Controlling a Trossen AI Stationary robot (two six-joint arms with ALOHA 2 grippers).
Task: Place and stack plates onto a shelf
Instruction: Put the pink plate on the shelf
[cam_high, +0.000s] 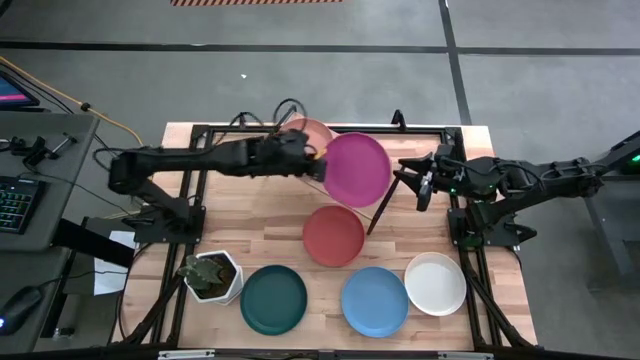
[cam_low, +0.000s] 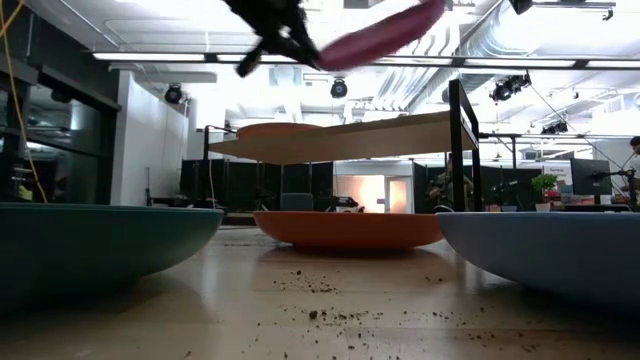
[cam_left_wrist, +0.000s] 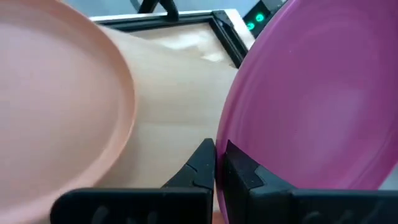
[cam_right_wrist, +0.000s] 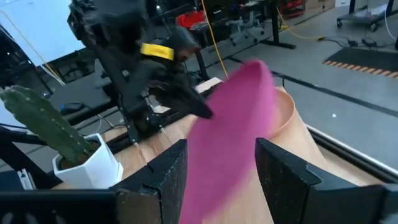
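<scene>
My left gripper (cam_high: 312, 163) is shut on the magenta plate (cam_high: 357, 168) and holds it above the shelf (cam_low: 350, 135) at the table's far side. The peach plate (cam_high: 303, 133) lies flat on the shelf's left part and also shows in the left wrist view (cam_left_wrist: 62, 93). The red plate (cam_high: 333, 236), dark green plate (cam_high: 273, 298), blue plate (cam_high: 375, 301) and white plate (cam_high: 436, 283) lie flat on the tabletop. My right gripper (cam_right_wrist: 221, 174) is open and empty, to the right of the magenta plate (cam_right_wrist: 239, 137). My left gripper pinches the magenta plate's rim (cam_left_wrist: 231, 134) between its two fingers, on the plate's left edge. The fingers (cam_left_wrist: 202, 163) come slanting down from the table's left. The plate is lifted clear above the shelf, tilted, with its free right edge (cam_low: 430, 10) higher.
A white hexagonal pot (cam_high: 212, 275) with a cactus stands at the near left. The shelf's black wire leg (cam_high: 380, 205) slants down beside the red plate. Black frame rails (cam_high: 190, 200) run along the table's left and right sides.
</scene>
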